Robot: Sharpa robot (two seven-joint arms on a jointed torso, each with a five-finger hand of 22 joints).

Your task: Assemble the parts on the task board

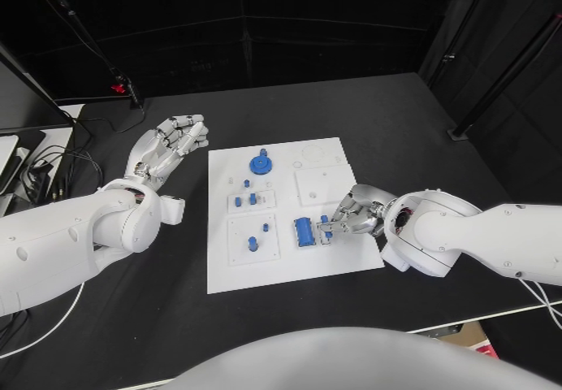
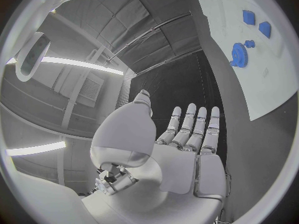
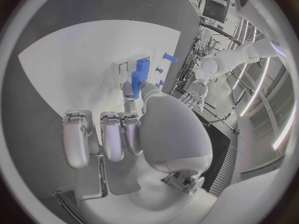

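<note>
So from my seat: the task board [image 1: 275,268] sits in the middle of the black table [image 1: 386,114]. My right hand [image 1: 352,213] is down on the board's right side, fingertips up against a blue cylinder-ish part [image 1: 304,231] lying near the board's middle. On the right wrist cam, a finger and thumb [image 3: 129,92] look closed around that blue part [image 3: 139,77], the other fingers curled in, so I'd call it a pinch.

The left hand [image 1: 172,138] hovers off the board's left edge over bare table, fingers straight and apart, holding nothing; its wrist cam shows the same flat palm [image 2: 187,149]. A blue gear [image 1: 260,165] sits near the board's far end, with small blue pegs [image 1: 246,199] in the plates on the left side.
</note>
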